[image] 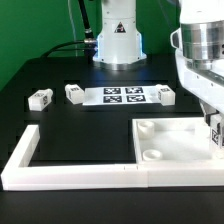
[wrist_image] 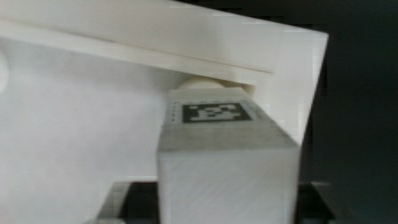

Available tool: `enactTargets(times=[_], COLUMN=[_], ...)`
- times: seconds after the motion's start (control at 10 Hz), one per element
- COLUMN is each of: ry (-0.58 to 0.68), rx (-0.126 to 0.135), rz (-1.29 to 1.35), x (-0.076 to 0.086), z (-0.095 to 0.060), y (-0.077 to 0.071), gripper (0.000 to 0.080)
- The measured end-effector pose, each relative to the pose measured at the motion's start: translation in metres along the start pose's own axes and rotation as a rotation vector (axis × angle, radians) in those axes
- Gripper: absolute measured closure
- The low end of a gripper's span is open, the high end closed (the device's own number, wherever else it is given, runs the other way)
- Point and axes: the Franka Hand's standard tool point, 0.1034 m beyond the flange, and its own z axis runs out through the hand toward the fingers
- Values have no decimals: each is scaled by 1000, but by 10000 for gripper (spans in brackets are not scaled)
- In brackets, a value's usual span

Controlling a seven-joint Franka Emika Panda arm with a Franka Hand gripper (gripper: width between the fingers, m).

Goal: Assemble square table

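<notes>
The white square slab (image: pixel 175 140) lies at the exterior view's right, against the border wall, with round sockets showing at its left corners. My gripper (image: pixel 214 136) is over the slab's right part, shut on a white leg (image: pixel 213 128). In the wrist view the gripper (wrist_image: pixel 222 206) holds this leg (wrist_image: pixel 222 165) between its dark fingers (wrist_image: pixel 137 200). The leg's tagged end (wrist_image: pixel 215 112) meets a socket under the slab's raised rim (wrist_image: pixel 196 45). Three more tagged legs lie on the table: one (image: pixel 40 97), a second (image: pixel 75 93) and a third (image: pixel 165 94).
The marker board (image: pixel 125 96) lies flat between the loose legs. The long white L-shaped border wall (image: pixel 60 172) runs along the table's front and up its left. The robot's base (image: pixel 117 40) stands at the back centre.
</notes>
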Motion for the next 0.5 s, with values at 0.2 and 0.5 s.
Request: enactTargets(times=[0.2, 0.5], ry=[-49, -64], rx=[8, 90], rz=[294, 478], x=[-5, -7], z=[1, 1], y=[1, 5], gripper=[505, 505])
